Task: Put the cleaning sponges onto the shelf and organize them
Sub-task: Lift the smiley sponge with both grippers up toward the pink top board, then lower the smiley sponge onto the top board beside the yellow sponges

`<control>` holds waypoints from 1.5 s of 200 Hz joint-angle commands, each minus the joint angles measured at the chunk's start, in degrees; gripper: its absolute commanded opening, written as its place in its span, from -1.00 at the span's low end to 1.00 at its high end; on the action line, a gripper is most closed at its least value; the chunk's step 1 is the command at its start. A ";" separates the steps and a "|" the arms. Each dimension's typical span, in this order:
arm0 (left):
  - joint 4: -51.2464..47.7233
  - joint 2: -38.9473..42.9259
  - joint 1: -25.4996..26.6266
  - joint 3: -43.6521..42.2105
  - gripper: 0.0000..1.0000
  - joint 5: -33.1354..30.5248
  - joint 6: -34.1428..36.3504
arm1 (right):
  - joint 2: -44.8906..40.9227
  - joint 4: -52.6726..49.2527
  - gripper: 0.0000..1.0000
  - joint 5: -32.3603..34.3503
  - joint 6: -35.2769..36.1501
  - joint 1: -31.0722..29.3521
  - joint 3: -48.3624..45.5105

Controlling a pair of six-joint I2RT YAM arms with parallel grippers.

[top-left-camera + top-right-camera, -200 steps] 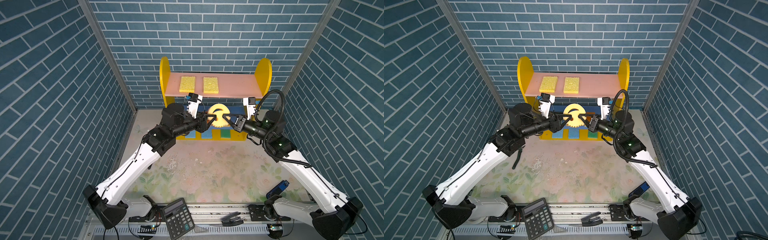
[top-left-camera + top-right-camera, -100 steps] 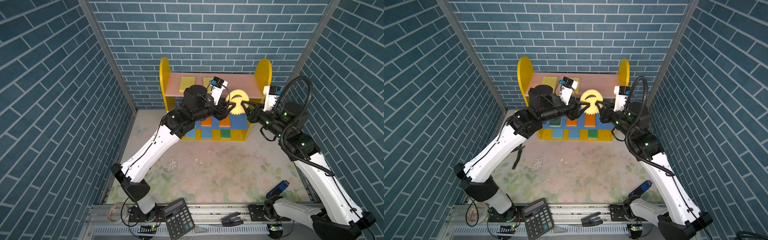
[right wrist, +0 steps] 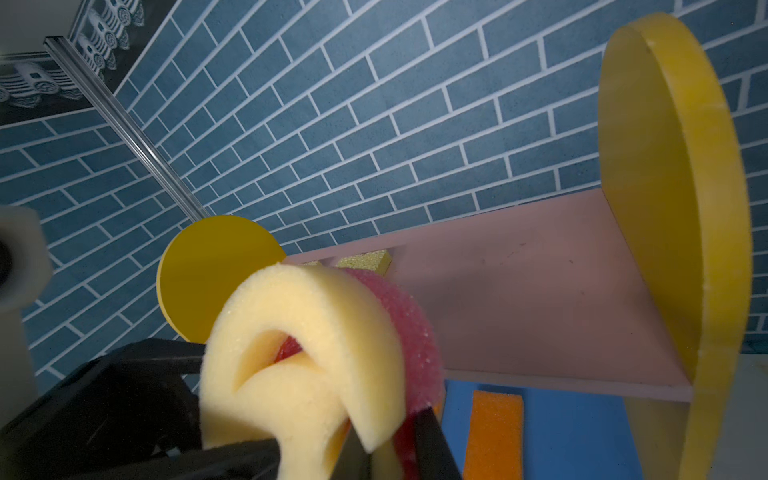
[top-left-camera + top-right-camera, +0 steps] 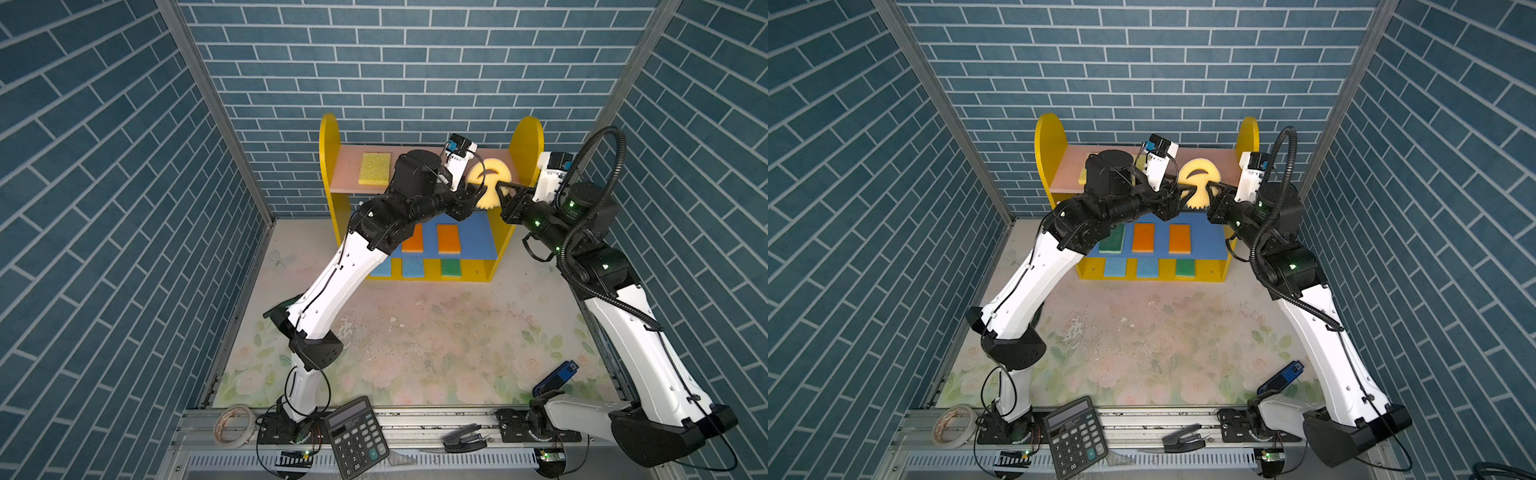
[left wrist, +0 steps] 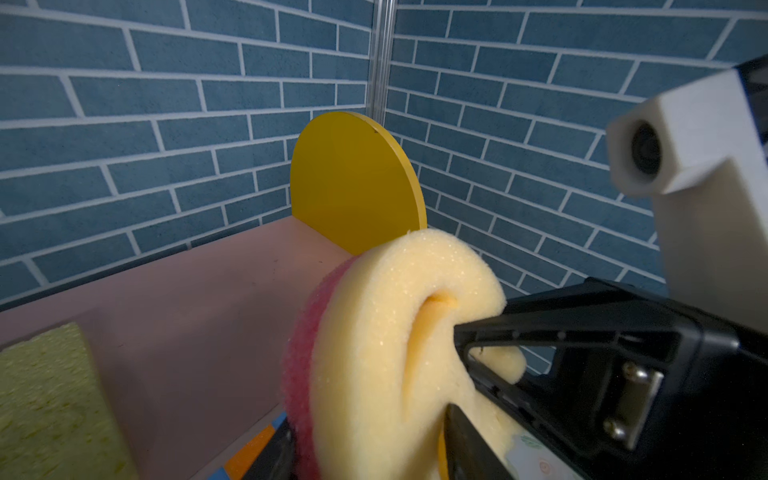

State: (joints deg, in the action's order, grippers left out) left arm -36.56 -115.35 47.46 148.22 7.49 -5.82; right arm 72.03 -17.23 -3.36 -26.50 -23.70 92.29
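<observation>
Two grippers meet at the round yellow sponge, upright at the front edge of the shelf's pink top board. My right gripper pinches it; whether my left gripper grips, I cannot tell.

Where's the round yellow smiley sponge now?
In both top views the round yellow pink-backed foam sponge stands between the left end effector and the right end effector, at the pink top board's front edge, nearer its right yellow panel.

Both top views look down from high at the front, facing the shelf at the back wall, while the two wrist cameras crowd the round sponge from opposite sides, both catching the pink top board.
</observation>
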 commanded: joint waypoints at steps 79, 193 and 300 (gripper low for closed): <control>8.46 -2.80 2.37 2.07 0.36 -7.48 9.53 | 7.51 6.87 -1.00 -4.28 -6.81 9.93 1.79; 12.29 -4.43 1.17 1.10 0.35 -9.86 10.83 | 13.89 9.90 -1.00 -13.61 -13.12 9.41 7.06; 13.33 -7.04 -3.58 2.67 0.34 -2.42 1.03 | 19.47 3.25 -0.98 -12.03 -12.45 7.10 13.05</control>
State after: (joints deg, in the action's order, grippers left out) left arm -24.73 -121.73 43.99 149.23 2.96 -2.72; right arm 90.91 -11.40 -15.64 -38.83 -16.25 102.50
